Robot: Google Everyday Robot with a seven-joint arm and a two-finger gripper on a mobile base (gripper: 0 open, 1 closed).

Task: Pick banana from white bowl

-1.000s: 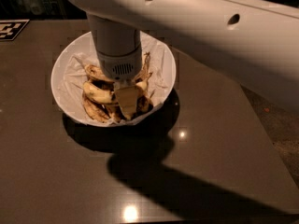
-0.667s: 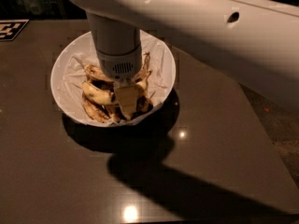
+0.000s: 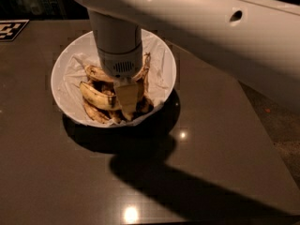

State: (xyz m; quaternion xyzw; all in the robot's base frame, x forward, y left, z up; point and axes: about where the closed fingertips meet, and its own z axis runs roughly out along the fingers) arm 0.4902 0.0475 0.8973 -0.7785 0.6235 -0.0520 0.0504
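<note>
The white bowl (image 3: 161, 55) stands on the dark table, lined with crumpled white paper and holding several bananas. A long curved yellow banana (image 3: 96, 96) with brown flecks lies across the bowl's left middle. Shorter, browner bananas lie around and under it. My gripper (image 3: 127, 100) reaches straight down from the white arm into the middle of the bowl, among the bananas and just right of the long one. Its wrist hides the bowl's centre and far side.
The dark glossy table (image 3: 211, 139) extends to the front and right, with its right edge running diagonally. A black-and-white tag (image 3: 10, 29) lies at the far left corner. The thick white arm (image 3: 225, 36) spans the top right.
</note>
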